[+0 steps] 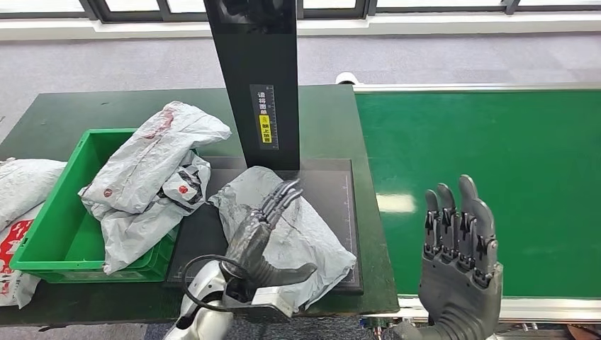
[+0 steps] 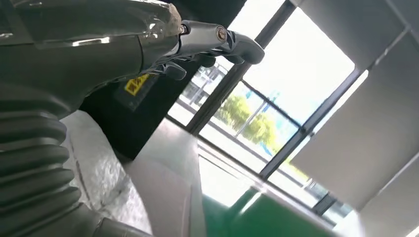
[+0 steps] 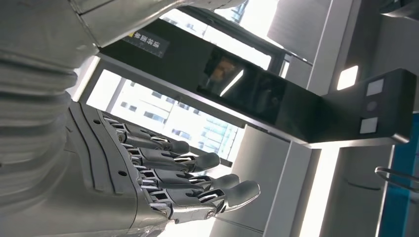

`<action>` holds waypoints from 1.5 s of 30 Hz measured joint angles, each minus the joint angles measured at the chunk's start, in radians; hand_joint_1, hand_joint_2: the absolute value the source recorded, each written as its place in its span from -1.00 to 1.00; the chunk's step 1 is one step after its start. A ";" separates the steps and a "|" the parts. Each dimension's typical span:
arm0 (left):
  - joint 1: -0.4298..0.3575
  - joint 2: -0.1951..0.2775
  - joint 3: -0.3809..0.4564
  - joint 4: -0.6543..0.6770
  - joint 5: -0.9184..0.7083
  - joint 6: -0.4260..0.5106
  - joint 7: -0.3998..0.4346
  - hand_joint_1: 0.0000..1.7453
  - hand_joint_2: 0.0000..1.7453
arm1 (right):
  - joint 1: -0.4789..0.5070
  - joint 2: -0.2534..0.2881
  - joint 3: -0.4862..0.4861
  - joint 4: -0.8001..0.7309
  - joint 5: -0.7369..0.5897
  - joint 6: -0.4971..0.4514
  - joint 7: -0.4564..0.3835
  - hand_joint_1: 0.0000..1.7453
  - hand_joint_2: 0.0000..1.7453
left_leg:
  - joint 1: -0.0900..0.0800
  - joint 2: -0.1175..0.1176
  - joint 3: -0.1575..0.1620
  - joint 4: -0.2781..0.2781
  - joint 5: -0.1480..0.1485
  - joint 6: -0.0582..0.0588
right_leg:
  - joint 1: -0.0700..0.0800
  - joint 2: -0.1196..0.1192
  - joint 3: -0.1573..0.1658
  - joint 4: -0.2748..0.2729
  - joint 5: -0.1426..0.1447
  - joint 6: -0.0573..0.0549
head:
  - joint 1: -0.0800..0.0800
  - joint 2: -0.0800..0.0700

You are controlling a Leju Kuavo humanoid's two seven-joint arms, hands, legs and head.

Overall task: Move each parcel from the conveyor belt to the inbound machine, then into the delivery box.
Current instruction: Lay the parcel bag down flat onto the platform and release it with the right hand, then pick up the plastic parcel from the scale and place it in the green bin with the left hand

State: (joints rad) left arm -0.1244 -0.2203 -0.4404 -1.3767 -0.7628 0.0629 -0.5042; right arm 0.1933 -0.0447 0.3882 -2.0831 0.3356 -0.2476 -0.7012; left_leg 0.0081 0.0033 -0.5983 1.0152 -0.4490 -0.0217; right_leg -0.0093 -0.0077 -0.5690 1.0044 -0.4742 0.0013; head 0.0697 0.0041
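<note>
A crumpled grey parcel (image 1: 315, 237) lies on the dark platform (image 1: 333, 177) of the inbound machine, just in front of its black column (image 1: 259, 78). My left hand (image 1: 259, 237) hovers over or rests on this parcel with fingers stretched toward the column and thumb spread aside, holding nothing. The left wrist view shows those fingers (image 2: 212, 39) extended, with the parcel (image 2: 104, 173) beneath the wrist. My right hand (image 1: 461, 248) stands upright and open, fingers apart, over the near edge of the green conveyor belt (image 1: 496, 156). In the right wrist view this hand (image 3: 148, 173) holds nothing.
The green delivery box (image 1: 57, 212) stands left of the platform with several grey parcels (image 1: 152, 170) piled in it, spilling over its right rim. More parcels (image 1: 21, 184) lie outside the box at the far left. The machine's scanner head (image 3: 276, 98) hangs overhead.
</note>
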 joint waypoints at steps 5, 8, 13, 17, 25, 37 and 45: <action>-0.090 -0.025 -0.080 0.217 -0.184 0.039 0.084 -1.00 1.00 | 0.002 -0.004 0.004 -0.012 0.008 0.003 0.000 -1.00 1.00 | 0.000 0.000 0.000 0.000 0.000 0.001 | -0.001 0.000 0.000 0.000 0.001 0.001 | 0.000 0.000; -0.149 -0.049 -0.115 0.381 -0.267 0.088 0.142 -1.00 1.00 | 0.001 -0.004 0.006 -0.012 0.013 0.014 0.000 -1.00 1.00 | 0.000 0.000 0.000 0.000 0.000 0.001 | -0.001 0.000 0.000 0.000 0.001 0.001 | 0.000 0.000; -0.195 -0.070 -0.129 0.525 -0.310 0.120 0.187 -1.00 1.00 | 0.000 -0.004 0.007 -0.012 0.015 0.019 0.000 -1.00 1.00 | 0.000 0.000 0.000 0.000 0.000 0.001 | -0.001 0.000 0.000 0.000 0.001 0.001 | 0.000 0.000; -0.226 -0.084 -0.129 0.632 -0.323 0.145 0.214 -1.00 1.00 | -0.002 -0.004 0.007 -0.012 0.014 0.021 0.000 -1.00 1.00 | 0.000 0.000 0.000 0.000 0.000 0.001 | -0.001 0.000 0.000 0.000 0.001 0.001 | 0.000 0.000; -0.263 -0.095 -0.129 0.720 -0.332 0.153 0.255 -1.00 1.00 | -0.010 -0.004 0.007 -0.011 0.006 0.024 0.001 -1.00 1.00 | 0.000 0.000 0.000 0.000 0.000 0.001 | -0.001 0.000 0.002 0.000 0.000 0.001 | 0.000 0.000; -0.272 -0.094 -0.115 0.733 -0.253 0.175 0.190 1.00 1.00 | -0.012 -0.011 0.008 -0.007 0.006 -0.010 0.001 -1.00 1.00 | 0.000 0.000 0.001 0.000 0.001 0.002 | -0.001 0.000 0.003 0.000 0.001 0.002 | 0.000 0.000; -0.259 -0.079 -0.071 0.647 -0.212 0.163 0.167 1.00 1.00 | -0.011 -0.018 0.008 -0.006 -0.002 -0.019 0.001 -1.00 1.00 | 0.000 0.000 0.000 0.000 0.001 0.002 | -0.001 0.000 0.002 0.000 0.001 0.002 | 0.000 0.000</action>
State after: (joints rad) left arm -0.3829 -0.2995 -0.5118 -0.7295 -0.9744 0.2260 -0.3374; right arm 0.1819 -0.0631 0.3960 -2.0893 0.3333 -0.2669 -0.7004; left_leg 0.0079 0.0028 -0.5978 1.0151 -0.4481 -0.0202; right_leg -0.0101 -0.0081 -0.5670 1.0045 -0.4734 0.0028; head 0.0698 0.0041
